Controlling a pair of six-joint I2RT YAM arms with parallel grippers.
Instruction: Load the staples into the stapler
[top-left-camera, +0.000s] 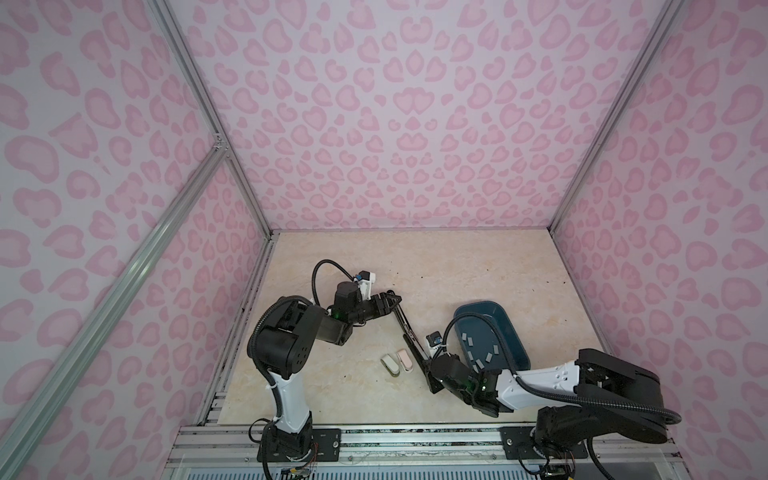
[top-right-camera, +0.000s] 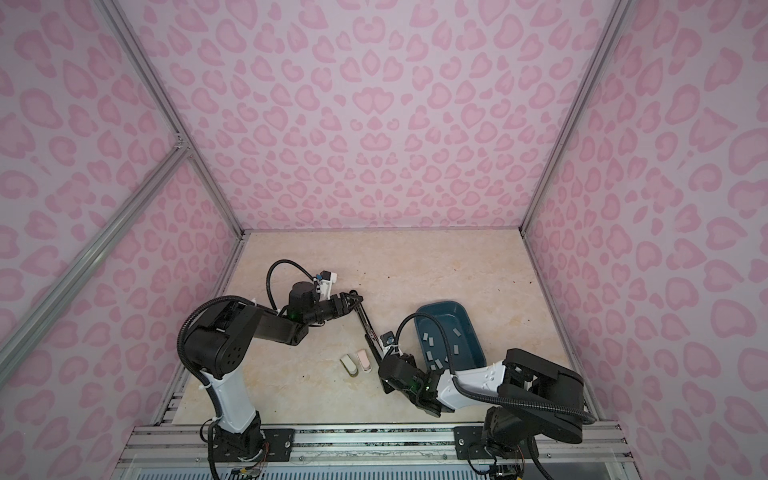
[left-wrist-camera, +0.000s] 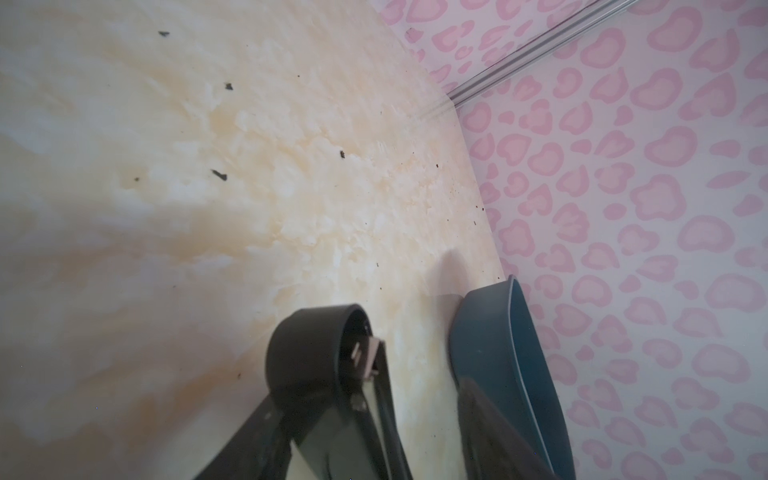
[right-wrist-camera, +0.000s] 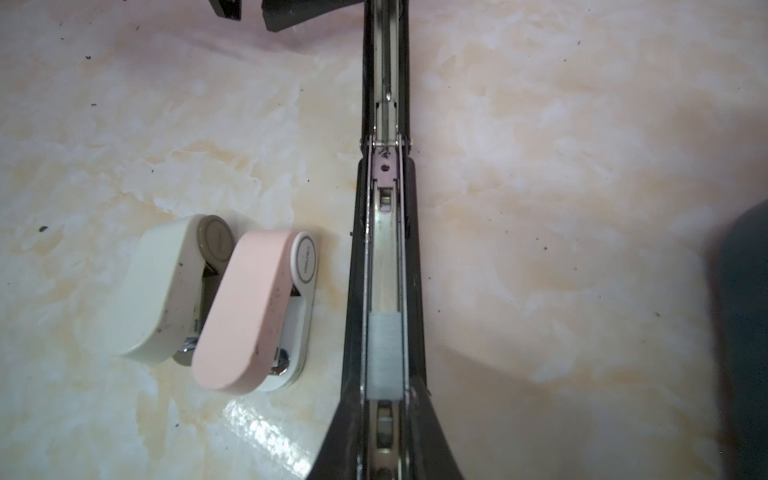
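A long black stapler (top-left-camera: 409, 332) (top-right-camera: 370, 332) lies folded out flat on the marble table. In its metal channel (right-wrist-camera: 384, 249) rests one grey strip of staples (right-wrist-camera: 383, 357). My right gripper (top-left-camera: 430, 372) (top-right-camera: 384, 374) (right-wrist-camera: 384, 436) is shut on the stapler's near end, a finger pressed on each side. My left gripper (top-left-camera: 395, 300) (top-right-camera: 357, 299) (left-wrist-camera: 370, 399) straddles the far end, the rounded black cover (left-wrist-camera: 307, 353). Its jaws are open, with table showing between the cover and one finger (left-wrist-camera: 490, 436). Several more staples (top-left-camera: 469, 340) (top-right-camera: 430, 341) lie in the blue tray.
The blue tray (top-left-camera: 511, 328) (top-right-camera: 469, 328) (left-wrist-camera: 498, 345) stands right of the stapler, behind my right arm. A small white stapler (top-left-camera: 390, 363) (right-wrist-camera: 162, 286) and a small pink stapler (top-left-camera: 405, 359) (right-wrist-camera: 253, 307) lie just left of the black one. Pink patterned walls enclose the table.
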